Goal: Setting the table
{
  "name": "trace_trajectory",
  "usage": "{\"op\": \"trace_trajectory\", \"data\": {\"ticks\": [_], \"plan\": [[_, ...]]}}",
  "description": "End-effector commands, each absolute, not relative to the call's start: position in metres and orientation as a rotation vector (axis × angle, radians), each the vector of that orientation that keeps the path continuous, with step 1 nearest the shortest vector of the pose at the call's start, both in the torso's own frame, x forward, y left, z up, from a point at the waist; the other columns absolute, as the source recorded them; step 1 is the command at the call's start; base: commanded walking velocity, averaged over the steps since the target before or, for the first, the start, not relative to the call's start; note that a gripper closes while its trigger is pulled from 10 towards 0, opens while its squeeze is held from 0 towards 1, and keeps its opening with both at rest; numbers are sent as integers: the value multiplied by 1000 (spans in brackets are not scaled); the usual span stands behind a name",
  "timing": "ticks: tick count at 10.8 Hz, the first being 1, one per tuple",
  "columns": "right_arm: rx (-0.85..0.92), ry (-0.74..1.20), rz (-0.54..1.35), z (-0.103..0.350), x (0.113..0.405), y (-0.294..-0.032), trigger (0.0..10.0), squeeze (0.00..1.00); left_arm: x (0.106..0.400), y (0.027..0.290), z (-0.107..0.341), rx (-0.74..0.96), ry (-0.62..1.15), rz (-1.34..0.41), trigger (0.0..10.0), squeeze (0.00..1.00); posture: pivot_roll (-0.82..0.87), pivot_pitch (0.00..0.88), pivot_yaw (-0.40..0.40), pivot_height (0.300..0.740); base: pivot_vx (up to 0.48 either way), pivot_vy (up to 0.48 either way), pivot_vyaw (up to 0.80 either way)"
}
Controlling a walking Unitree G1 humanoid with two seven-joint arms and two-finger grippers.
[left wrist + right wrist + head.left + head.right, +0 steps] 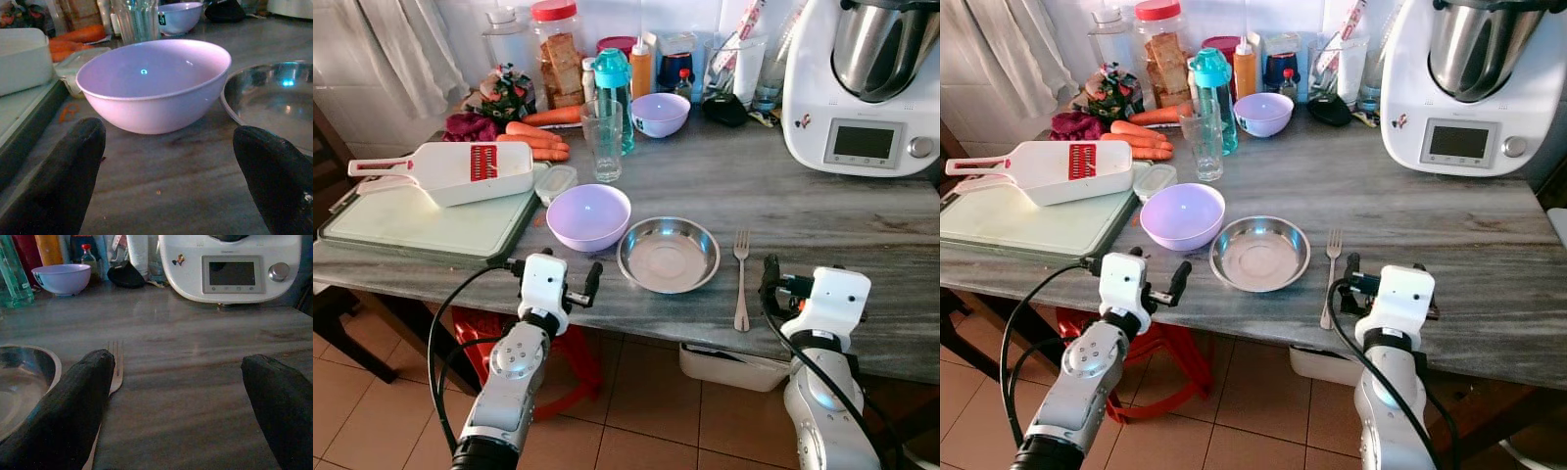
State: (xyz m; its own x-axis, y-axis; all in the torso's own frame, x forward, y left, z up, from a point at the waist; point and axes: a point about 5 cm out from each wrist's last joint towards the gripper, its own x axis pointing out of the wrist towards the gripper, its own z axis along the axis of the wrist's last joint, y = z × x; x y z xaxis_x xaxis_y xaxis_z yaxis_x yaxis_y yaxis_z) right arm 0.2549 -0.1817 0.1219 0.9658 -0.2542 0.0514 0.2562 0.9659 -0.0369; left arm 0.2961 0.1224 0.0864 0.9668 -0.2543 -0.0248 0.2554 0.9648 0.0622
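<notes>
A lilac bowl (588, 215) stands near the marble table's front edge, with a steel dish (669, 255) just to its right. A fork (741, 279) lies right of the dish, tines pointing away from me. My left gripper (171, 176) is open at the table edge, just in front of the lilac bowl, with nothing between its fingers. My right gripper (181, 406) is open over the table edge, its left finger (73, 406) beside the fork's handle. A second lilac bowl (660, 114) and a drinking glass (602, 140) stand further back.
A green cutting board (411, 225) with a white slicer (450, 171) fills the left. Carrots (536, 140), a teal bottle (614, 93) and jars line the back wall. A white kitchen machine (867, 88) stands at the right. A red stool (573, 357) is under the table.
</notes>
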Motion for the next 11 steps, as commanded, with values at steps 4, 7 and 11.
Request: {"op": "trace_trajectory", "data": {"ticks": [4,7,11], "plan": [[-35,-62,-242,127,260,-175,10000,0,298,127,87,94,17,-250,10000,0,-22,0,84,740,-286,0,0],[-45,-51,-256,125,260,-178,10000,0,297,125,87,97,17,-260,10000,0,-28,0,87,740,-312,0,0],[-61,-42,-293,123,259,-183,10000,0,297,122,85,103,24,-287,10000,0,-30,0,92,740,-310,0,0]]}}
